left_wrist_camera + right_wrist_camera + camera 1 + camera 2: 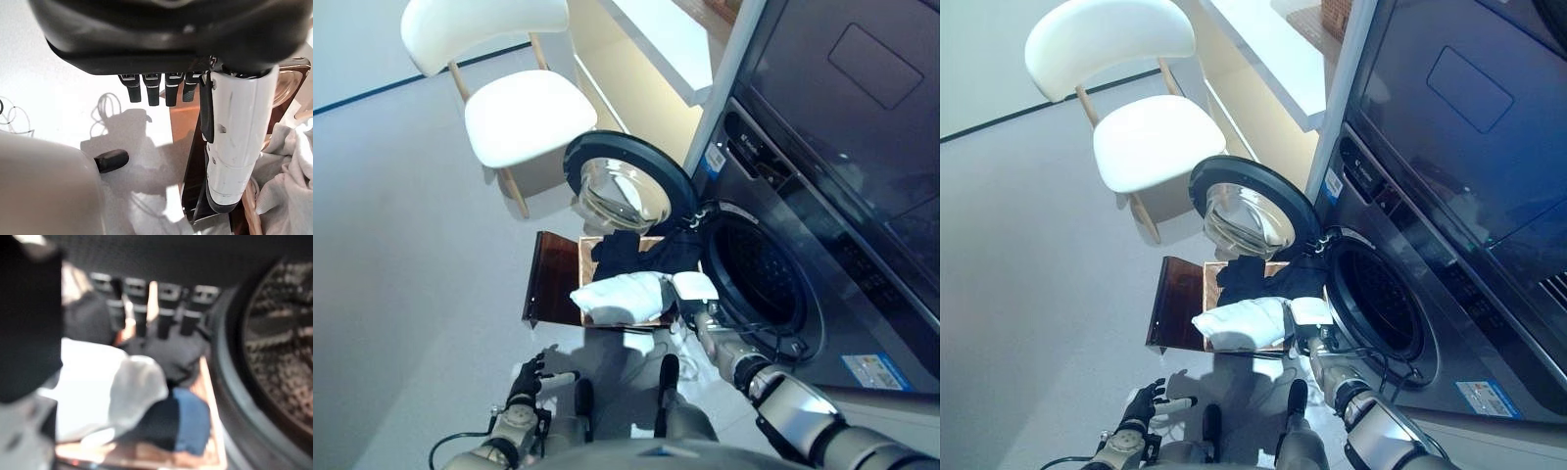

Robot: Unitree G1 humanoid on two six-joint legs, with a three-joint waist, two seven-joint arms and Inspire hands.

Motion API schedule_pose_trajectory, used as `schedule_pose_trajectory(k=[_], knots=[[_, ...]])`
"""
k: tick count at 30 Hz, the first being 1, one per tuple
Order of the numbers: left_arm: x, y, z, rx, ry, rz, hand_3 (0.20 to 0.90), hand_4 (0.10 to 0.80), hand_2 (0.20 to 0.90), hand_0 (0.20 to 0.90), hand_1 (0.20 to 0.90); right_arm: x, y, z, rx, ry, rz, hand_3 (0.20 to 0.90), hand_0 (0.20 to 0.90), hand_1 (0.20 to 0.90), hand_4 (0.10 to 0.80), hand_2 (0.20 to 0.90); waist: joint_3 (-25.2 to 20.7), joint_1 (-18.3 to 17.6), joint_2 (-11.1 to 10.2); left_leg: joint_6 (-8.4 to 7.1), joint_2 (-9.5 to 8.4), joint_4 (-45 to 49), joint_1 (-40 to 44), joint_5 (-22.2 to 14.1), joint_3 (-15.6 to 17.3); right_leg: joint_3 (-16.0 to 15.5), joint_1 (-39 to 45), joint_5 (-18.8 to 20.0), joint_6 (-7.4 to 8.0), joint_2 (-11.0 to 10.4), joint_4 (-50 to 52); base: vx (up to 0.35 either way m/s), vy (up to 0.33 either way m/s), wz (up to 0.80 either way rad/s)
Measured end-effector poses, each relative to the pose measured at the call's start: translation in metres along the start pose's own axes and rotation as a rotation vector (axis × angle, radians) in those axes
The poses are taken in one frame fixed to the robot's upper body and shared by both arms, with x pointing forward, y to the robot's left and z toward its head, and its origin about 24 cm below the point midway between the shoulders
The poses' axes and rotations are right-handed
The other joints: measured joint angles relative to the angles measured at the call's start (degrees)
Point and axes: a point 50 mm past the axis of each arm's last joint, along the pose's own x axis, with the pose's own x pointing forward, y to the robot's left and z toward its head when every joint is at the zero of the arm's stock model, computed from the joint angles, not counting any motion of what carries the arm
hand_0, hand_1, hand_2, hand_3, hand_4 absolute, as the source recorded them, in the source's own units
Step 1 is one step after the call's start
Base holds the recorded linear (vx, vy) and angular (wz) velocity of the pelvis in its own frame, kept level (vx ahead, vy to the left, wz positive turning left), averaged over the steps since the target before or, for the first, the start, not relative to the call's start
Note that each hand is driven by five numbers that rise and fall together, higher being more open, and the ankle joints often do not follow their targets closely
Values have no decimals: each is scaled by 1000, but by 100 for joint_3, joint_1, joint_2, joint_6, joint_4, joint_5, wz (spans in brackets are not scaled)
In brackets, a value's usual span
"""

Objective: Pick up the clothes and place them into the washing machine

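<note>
A wooden basket point(586, 257) stands on the floor before the washing machine point(822, 245), holding a white cloth point(622, 294), a dark cloth point(628, 250) and a blue piece point(190, 423). The round door point(626, 186) hangs open to the left of the dark drum point(759, 279). My right hand point(693, 287) hovers at the basket's right edge beside the drum mouth. Its fingers point(146, 298) are straight and reach toward the dark cloth point(176, 355), and it holds nothing. My left hand point(529, 375) is low over the floor, open and empty, left of the basket.
A dark brown panel point(553, 279) lies against the basket's left side. A white chair point(524, 113) stands beyond the door. A pale counter point(666, 39) runs along the machine's far side. Grey floor spreads to the left.
</note>
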Motion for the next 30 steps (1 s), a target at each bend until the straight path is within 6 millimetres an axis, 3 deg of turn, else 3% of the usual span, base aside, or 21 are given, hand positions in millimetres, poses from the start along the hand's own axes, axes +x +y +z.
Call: schedule_pose_trajectory(k=[6, 13, 16, 21, 30], knots=[[3, 2, 11, -22, -22, 16, 900, 800, 900, 900, 900, 10, -18, 8, -10, -18, -47, 900, 900, 900, 800, 900, 235, 54, -142, 11, -15, 154, -207, 2, -38, -27, -100, 44, 2, -46, 14, -18, -15, 10], [4, 3, 16, -33, -33, 31, 900, 800, 900, 900, 900, 13, -23, 18, 4, -30, -62, 900, 900, 900, 800, 900, 355, 153, -183, 9, -20, 186, -275, -1, -62, -100, -117, 44, 2, -55, 5, -25, 3, 3], [6, 4, 23, -42, -50, 45, 900, 800, 900, 900, 900, 19, -37, 19, 14, -30, -99, 900, 900, 900, 800, 900, 459, 149, -203, 11, -32, 322, -477, -16, -119, -136, -257, 44, 2, -82, 69, -64, 8, 14], [8, 7, 38, -102, -100, 73, 900, 800, 900, 900, 900, 30, -69, 25, 30, -40, -192, 900, 900, 900, 800, 900, 781, 217, -143, -10, -31, 581, -837, -27, -277, -154, -445, 53, -11, -104, 180, -43, 3, 16], [8, 12, 50, -209, -151, 116, 900, 800, 900, 900, 900, 34, -84, 23, 49, -26, -246, 900, 900, 900, 800, 900, 980, 333, -34, -40, -34, 747, -1207, -11, -433, -266, -649, 44, -41, -114, 183, -18, -6, 9]])
